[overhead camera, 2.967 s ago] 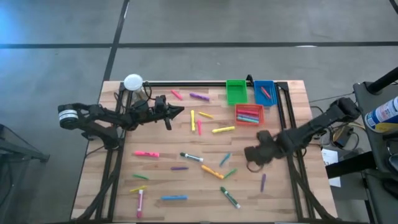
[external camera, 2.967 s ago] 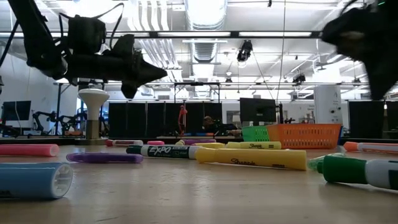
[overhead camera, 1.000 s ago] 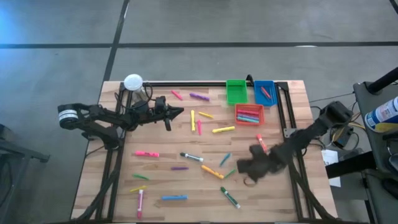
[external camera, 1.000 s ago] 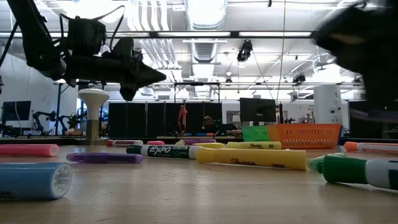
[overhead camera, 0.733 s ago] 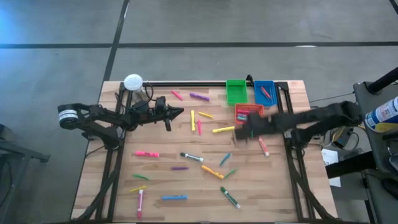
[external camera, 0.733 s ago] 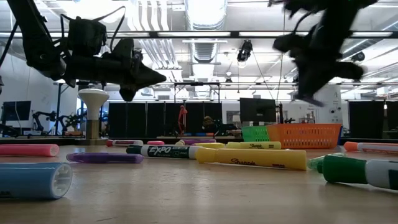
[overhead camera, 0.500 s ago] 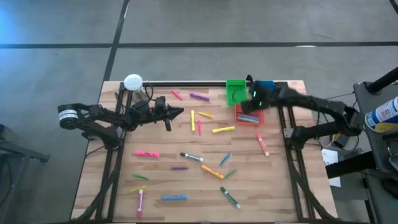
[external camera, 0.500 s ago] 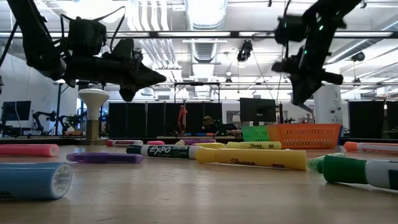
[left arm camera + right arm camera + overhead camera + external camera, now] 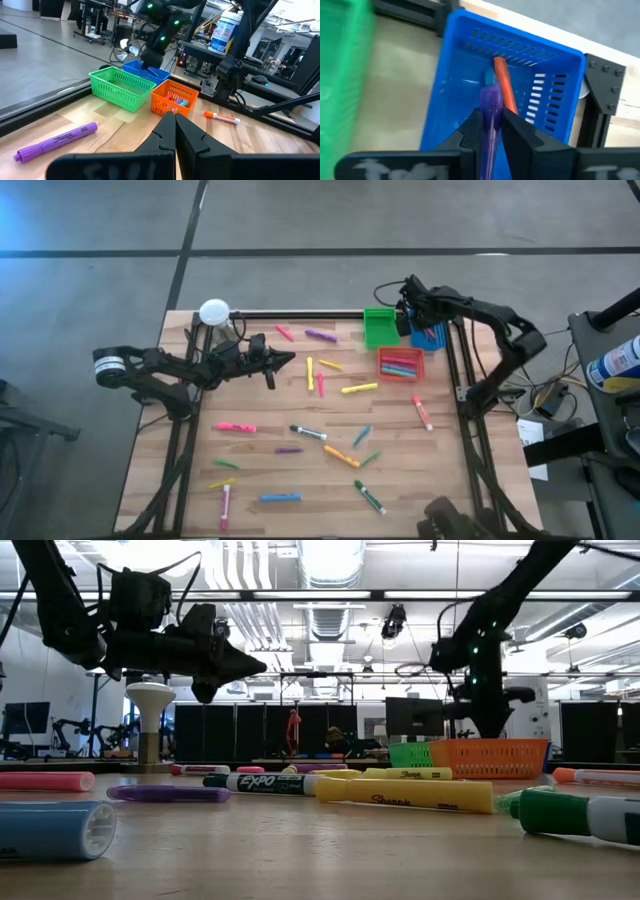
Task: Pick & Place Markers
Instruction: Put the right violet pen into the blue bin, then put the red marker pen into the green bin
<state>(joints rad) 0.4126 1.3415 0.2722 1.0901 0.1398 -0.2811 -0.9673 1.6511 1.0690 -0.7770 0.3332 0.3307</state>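
Right wrist view shows the right gripper (image 9: pixel 491 131) pinching a purple marker (image 9: pixel 491 117) between its two fingers, just above the blue bin (image 9: pixel 470 107). An orange-red marker (image 9: pixel 505 86) already lies inside that bin. From the high view, the blue bin (image 9: pixel 428 332) sits at the far right of the table (image 9: pixel 200 470), beside the green bin (image 9: pixel 379 327) and the orange bin (image 9: pixel 400 364). Many other markers (image 9: pixel 300 432) lie spread over the wood. The left gripper (image 9: pixel 287 359) hangs above the far left part, its fingers pressed together and holding nothing.
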